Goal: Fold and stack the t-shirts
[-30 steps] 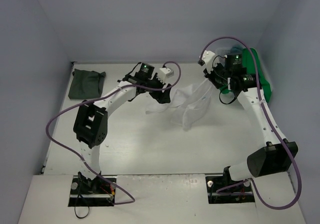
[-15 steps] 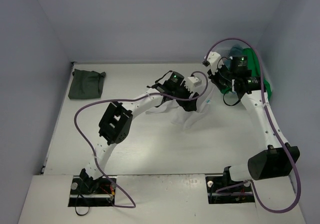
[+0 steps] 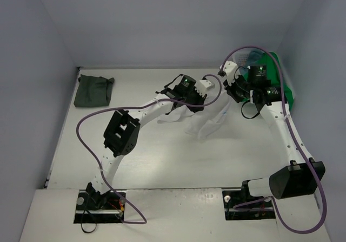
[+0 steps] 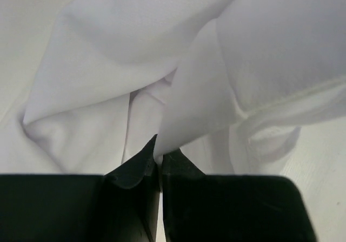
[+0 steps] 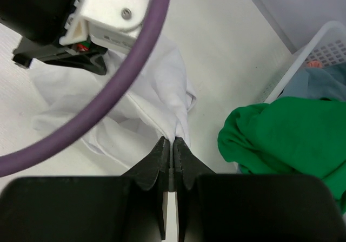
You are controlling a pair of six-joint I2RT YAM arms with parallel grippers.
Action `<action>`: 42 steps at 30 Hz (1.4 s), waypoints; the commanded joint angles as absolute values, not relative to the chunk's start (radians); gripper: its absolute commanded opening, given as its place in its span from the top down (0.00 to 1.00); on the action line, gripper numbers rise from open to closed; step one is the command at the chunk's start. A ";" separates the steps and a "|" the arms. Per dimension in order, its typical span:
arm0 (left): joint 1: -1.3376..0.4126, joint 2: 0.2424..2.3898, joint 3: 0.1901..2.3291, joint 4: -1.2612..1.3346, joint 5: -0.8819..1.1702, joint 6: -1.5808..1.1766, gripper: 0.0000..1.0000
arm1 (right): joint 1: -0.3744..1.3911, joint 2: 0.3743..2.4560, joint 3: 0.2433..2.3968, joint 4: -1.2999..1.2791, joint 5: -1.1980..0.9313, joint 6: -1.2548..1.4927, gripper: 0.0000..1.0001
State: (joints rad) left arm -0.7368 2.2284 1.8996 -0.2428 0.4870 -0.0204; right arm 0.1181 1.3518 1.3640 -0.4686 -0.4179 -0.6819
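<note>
A crumpled white t-shirt (image 3: 203, 124) lies mid-table. My left gripper (image 3: 199, 102) sits over its upper part, and the left wrist view shows its jaws (image 4: 158, 156) shut on a folded edge of the white t-shirt (image 4: 135, 41). My right gripper (image 3: 231, 95) is shut on a bunched corner of the same shirt (image 5: 173, 140), just right of the left one. A dark grey-green t-shirt (image 3: 94, 90) lies folded at the far left. The bright green t-shirt (image 5: 286, 133) and the teal-blue one (image 5: 319, 82) sit in the basket.
The white lattice basket (image 5: 303, 52) stands against the right wall, close behind my right arm (image 3: 281, 123). The left arm's purple cable (image 5: 108, 96) loops across the right wrist view. Walls close in the table at the left, back and right.
My left gripper swung right across the white t-shirt, settled on its upper part and shut on a fold. The right gripper kept its hold, shifting only slightly.
</note>
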 commanded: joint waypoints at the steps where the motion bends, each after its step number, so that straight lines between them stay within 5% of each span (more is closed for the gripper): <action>1: -0.724 2.069 1.896 -0.213 0.453 0.029 1.00 | 0.113 1.307 1.353 -0.430 -0.433 -0.673 1.00; 6: -0.666 1.955 1.867 -0.213 0.439 0.022 1.00 | 0.112 1.304 1.316 -0.429 -0.457 -0.661 1.00; 12: -0.568 1.861 1.847 -0.207 0.474 -0.020 1.00 | 0.110 1.338 1.292 -0.425 -0.491 -0.629 0.63; 16: -0.517 1.822 1.842 -0.209 0.492 -0.043 1.00 | 0.114 1.380 1.269 -0.423 -0.544 -0.607 0.57; 34: -0.293 1.674 1.838 -0.190 0.543 -0.130 1.00 | 0.380 1.611 1.201 -0.396 -0.577 -0.583 0.60; 42: -0.288 1.651 1.838 -0.193 0.555 -0.138 1.00 | 0.500 1.631 1.203 -0.269 -0.405 -0.522 0.61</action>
State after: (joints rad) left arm -0.2745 1.7145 1.8034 -0.2558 0.5278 -0.1196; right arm 0.4675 1.6421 1.1595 -0.3550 -0.4717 -0.5587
